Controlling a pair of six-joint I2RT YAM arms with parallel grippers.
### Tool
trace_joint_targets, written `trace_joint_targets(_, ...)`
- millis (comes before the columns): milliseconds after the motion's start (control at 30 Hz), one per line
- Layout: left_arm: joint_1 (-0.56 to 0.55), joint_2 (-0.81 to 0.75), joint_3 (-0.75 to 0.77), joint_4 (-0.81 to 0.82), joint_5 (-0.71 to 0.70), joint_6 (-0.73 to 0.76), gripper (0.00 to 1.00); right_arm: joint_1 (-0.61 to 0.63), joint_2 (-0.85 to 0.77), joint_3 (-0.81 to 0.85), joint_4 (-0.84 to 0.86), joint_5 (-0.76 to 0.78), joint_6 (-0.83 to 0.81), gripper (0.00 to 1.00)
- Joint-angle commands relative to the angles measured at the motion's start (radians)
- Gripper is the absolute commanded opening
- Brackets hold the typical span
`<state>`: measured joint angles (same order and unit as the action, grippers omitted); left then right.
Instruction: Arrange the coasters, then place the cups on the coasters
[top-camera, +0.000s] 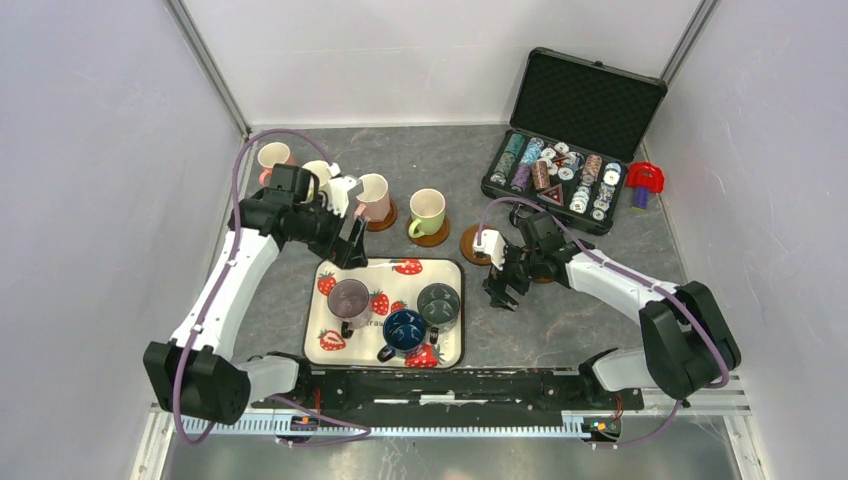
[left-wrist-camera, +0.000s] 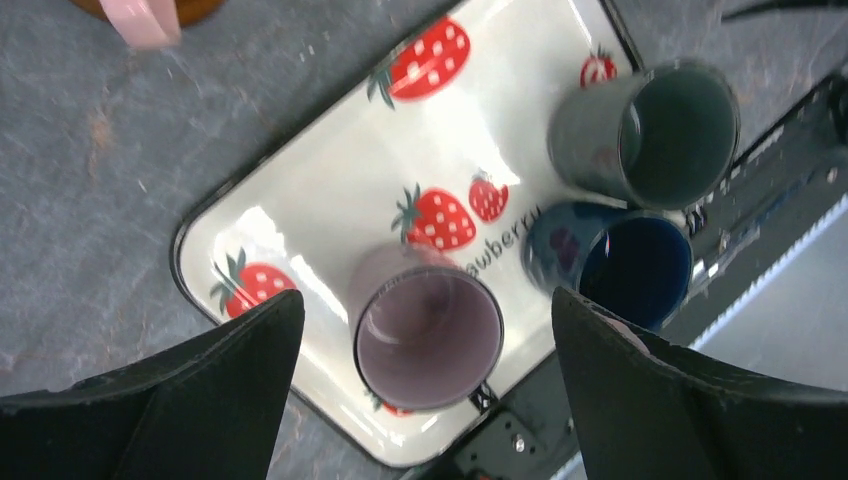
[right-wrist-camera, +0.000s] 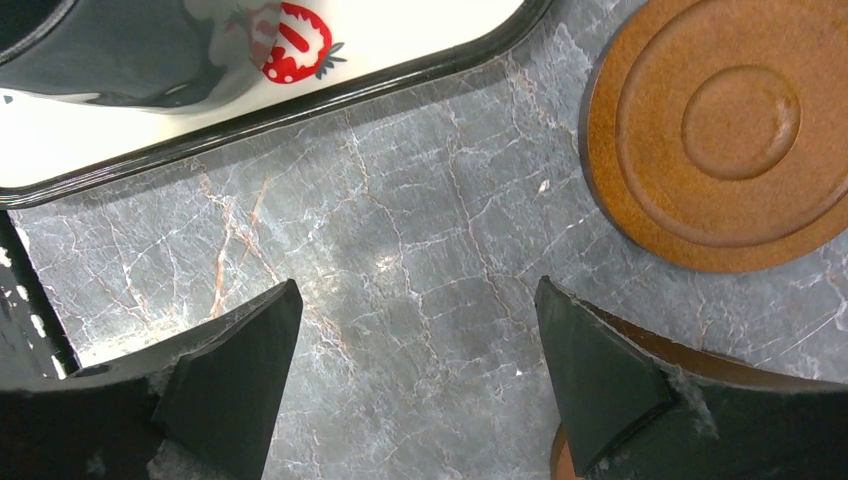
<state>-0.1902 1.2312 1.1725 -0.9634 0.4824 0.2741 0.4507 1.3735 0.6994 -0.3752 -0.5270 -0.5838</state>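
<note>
The left gripper (left-wrist-camera: 425, 300) hangs open above the mauve cup (left-wrist-camera: 428, 340) on the tray (left-wrist-camera: 330, 190), the right gripper (right-wrist-camera: 418, 290) open and empty beside a bare coaster (right-wrist-camera: 720, 130) — a crooked descent could clip the blue cup (left-wrist-camera: 620, 265) close by, toppling it.

Left gripper (left-wrist-camera: 425, 300): wide gap between fingers, mauve cup (left-wrist-camera: 428, 340) directly below. Blue cup (left-wrist-camera: 620, 265) crowds right finger, grey cup (left-wrist-camera: 650, 135) just beyond.
Right gripper (right-wrist-camera: 415, 290): bare table (right-wrist-camera: 420, 200) between fingers. Tray (right-wrist-camera: 300, 95) rim ahead-left, coaster (right-wrist-camera: 720, 130) ahead-right, second coaster (right-wrist-camera: 700, 368) under right finger.
</note>
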Motion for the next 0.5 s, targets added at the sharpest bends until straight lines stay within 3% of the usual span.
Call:
trace_joint_targets(0,0.023,-0.060,0.002,-0.205,0.013,0.168,0.99,0.013,-0.035,0.002,0.049,-0.013,-0.031,0.93)
trace_joint_targets(233,0.029,-0.093,-0.003,-0.440,-0.170,0.319,0.99,0.013,-0.022,0.024,0.062,0.031,-0.020,0.95)
trace_joint_targets(367,0.028,-0.084,-0.051,-0.544,-0.158,0.443,0.94,0.012,0.005,0.047,0.061,0.040,-0.011,0.95)
trace_joint_targets(467,0.006,-0.062,-0.095,-0.527,-0.181,0.443,0.90,0.013,0.018,0.061,0.063,0.046,-0.011,0.95)
